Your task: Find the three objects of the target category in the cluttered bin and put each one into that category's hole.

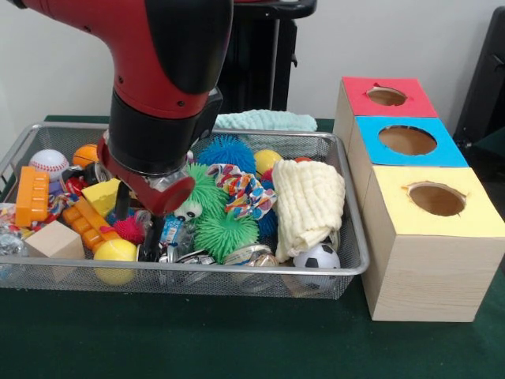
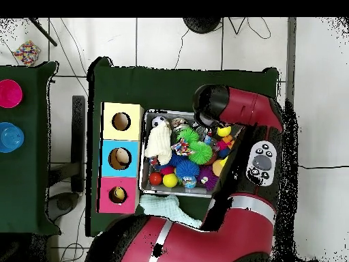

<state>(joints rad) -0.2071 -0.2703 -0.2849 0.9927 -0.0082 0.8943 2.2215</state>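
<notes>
A wire mesh bin [image 1: 237, 272] [image 2: 144, 170] holds a jumble of toys. Among them are a baseball [image 1: 49, 163], a small soccer ball [image 1: 317, 257], a yellow ball [image 1: 116, 251], green spiky balls [image 1: 225, 233], a blue spiky ball [image 1: 226, 150], a knotted rope toy [image 1: 245, 189], a wooden block [image 1: 54, 239] and a folded cream cloth [image 1: 309, 201]. My gripper [image 1: 134, 235] is down in the bin's left part in the front view, open, with a pink spiky ball between its fingers. From overhead the arm hides it.
Three wooden boxes stand beside the bin, each with a round hole: red [image 1: 387, 96], blue [image 1: 407, 140], yellow [image 1: 436, 199]. A teal towel [image 1: 264, 120] lies behind the bin. An orange plastic toy [image 1: 31, 196] sits at the bin's left end.
</notes>
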